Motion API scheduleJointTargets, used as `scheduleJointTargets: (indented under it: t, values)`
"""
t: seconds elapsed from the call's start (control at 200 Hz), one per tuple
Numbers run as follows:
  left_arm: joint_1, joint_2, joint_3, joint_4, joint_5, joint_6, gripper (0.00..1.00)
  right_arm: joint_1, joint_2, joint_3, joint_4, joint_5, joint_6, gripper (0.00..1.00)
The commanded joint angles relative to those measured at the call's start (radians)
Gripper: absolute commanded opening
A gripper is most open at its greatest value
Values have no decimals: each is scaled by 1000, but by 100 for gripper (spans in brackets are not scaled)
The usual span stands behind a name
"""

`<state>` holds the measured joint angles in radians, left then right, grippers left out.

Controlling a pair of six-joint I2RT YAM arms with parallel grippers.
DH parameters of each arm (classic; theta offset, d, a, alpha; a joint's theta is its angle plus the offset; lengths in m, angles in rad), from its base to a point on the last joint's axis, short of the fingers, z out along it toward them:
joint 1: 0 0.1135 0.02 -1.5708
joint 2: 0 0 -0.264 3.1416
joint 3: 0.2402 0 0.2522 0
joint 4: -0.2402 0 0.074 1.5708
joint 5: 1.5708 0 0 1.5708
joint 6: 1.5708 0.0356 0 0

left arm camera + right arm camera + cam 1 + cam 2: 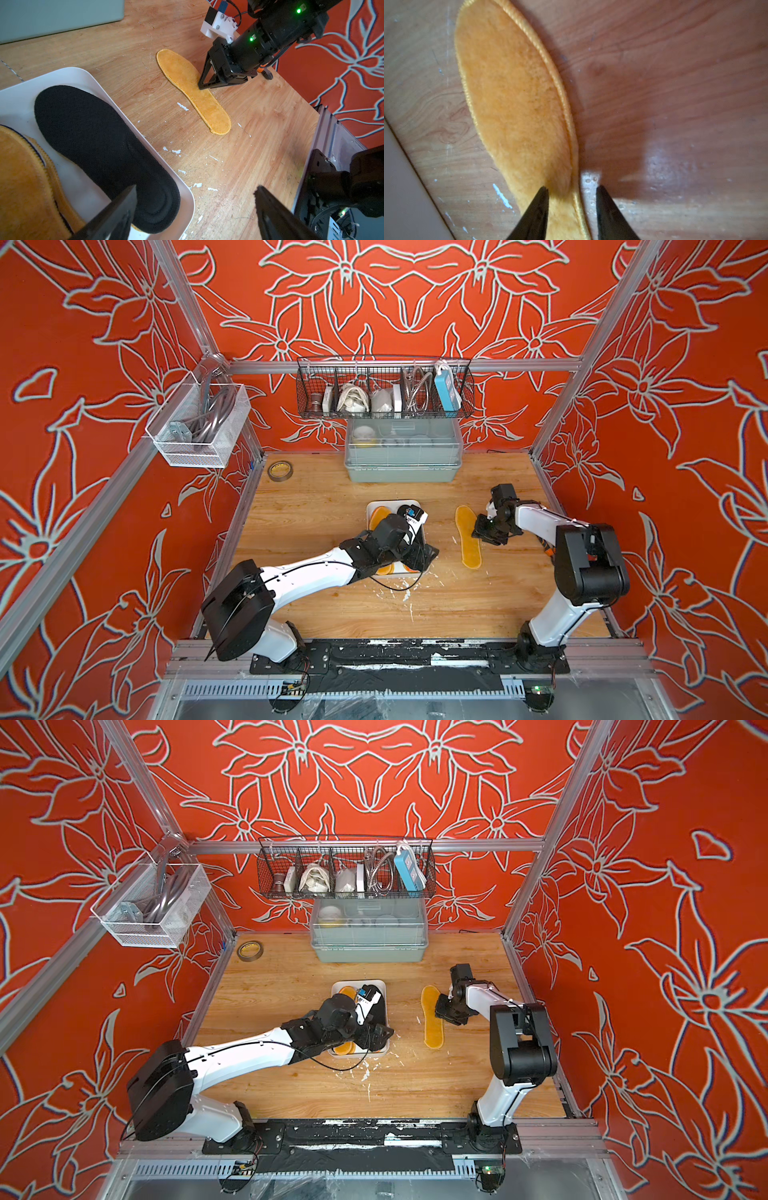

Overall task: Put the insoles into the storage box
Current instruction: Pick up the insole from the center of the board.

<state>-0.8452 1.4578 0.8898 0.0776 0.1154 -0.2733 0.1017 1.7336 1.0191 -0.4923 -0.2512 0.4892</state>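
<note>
The wooden table [332,605] carries the white storage box [371,508] near its centre, and in both top views the left arm [307,568] covers most of it. The left wrist view shows a black insole [99,149] inside it, beside stacked amber insoles [20,176]. A loose amber insole [467,537] lies flat on the table at the box's 3 o'clock, apart from it.

The right gripper [572,187] stands narrow astride that insole's 3 o'clock edge, not yet clamped. The left gripper [195,188] hangs wide and empty over the box's 5 o'clock corner.

The pick appears to be the step in hand. Next it calls for a firm pinch and a lift without the thin edge slipping out. How many insoles the box holds is hidden.
</note>
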Motion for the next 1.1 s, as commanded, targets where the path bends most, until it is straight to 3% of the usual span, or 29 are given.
scheduleJointTargets:
  t: [0.0, 0.13, 0.225, 0.36, 0.565, 0.866, 0.956, 1.011, 1.091]
  values:
    - [3, 12, 26, 20, 6, -4, 89, 10, 44, 4, -8, 36, 4, 30]
    - [3, 15, 26, 20, -6, -6, 89, 10, 41, -3, 4, 36, 11, 9]
    - [5, 18, 26, 26, -7, -18, 89, 5, 18, -12, 16, 2, 17, 0]
    - [46, 29, 32, 66, 96, -84, 88, -42, -26, -64, 101, -185, 53, 0]
    - [133, 70, 57, 173, 319, -250, 78, -101, -124, -143, 191, -389, 97, 0]
    - [138, 249, 214, 96, 462, -299, 77, -154, -217, -210, 249, -559, 143, 0]
    - [137, 318, 254, 102, 510, -325, 72, -155, -247, -223, 250, -583, 147, 0]
    - [136, 361, 277, 110, 534, -338, 64, -154, -266, -237, 262, -602, 158, 0]
    - [134, 414, 317, 113, 549, -353, 62, -152, -292, -256, 273, -631, 165, 0]
